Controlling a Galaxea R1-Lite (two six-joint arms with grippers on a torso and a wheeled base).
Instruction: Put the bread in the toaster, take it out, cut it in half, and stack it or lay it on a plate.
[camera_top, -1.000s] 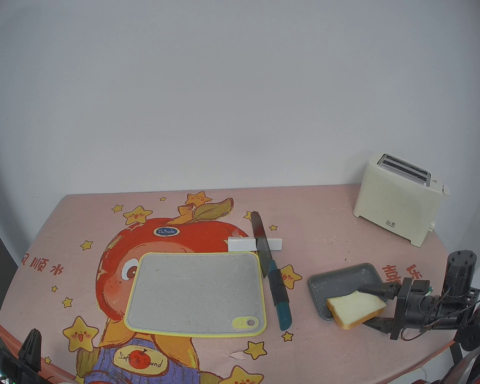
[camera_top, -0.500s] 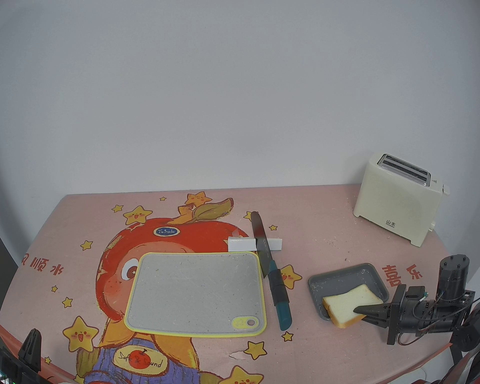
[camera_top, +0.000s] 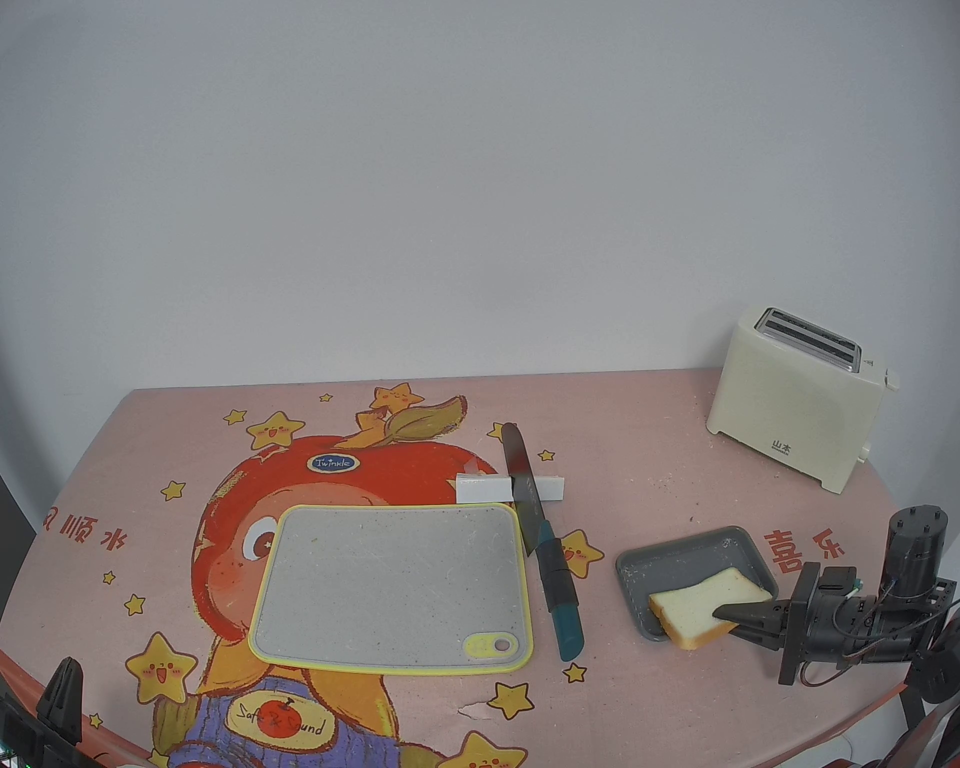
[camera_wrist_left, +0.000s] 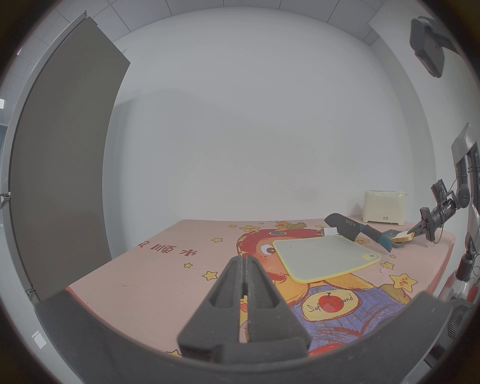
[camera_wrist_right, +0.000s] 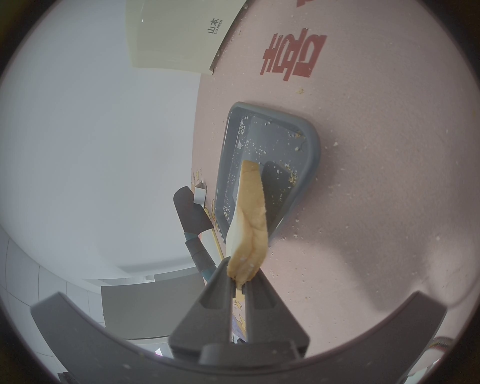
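A slice of white bread (camera_top: 703, 610) (camera_wrist_right: 248, 220) sits at the near edge of the grey plate (camera_top: 690, 557) (camera_wrist_right: 280, 145), and my right gripper (camera_top: 738, 613) (camera_wrist_right: 239, 282) is shut on its near crust. The cream toaster (camera_top: 795, 398) (camera_wrist_right: 180, 35) stands at the table's far right with its slots empty. A knife (camera_top: 541, 540) with a teal handle lies beside the grey cutting board (camera_top: 390, 585), its blade resting on a small white block (camera_top: 485, 488). My left gripper (camera_wrist_left: 245, 280) is shut on nothing, low off the table's front left corner.
The pink table with its cartoon print has bare room between the plate and the toaster and along its back. Its front right edge runs just below my right arm. Crumbs lie in the plate and around it.
A second ago my right gripper's fingers stood spread on either side of the bread. They have since shut on it, and the slice has shifted slightly over the plate.
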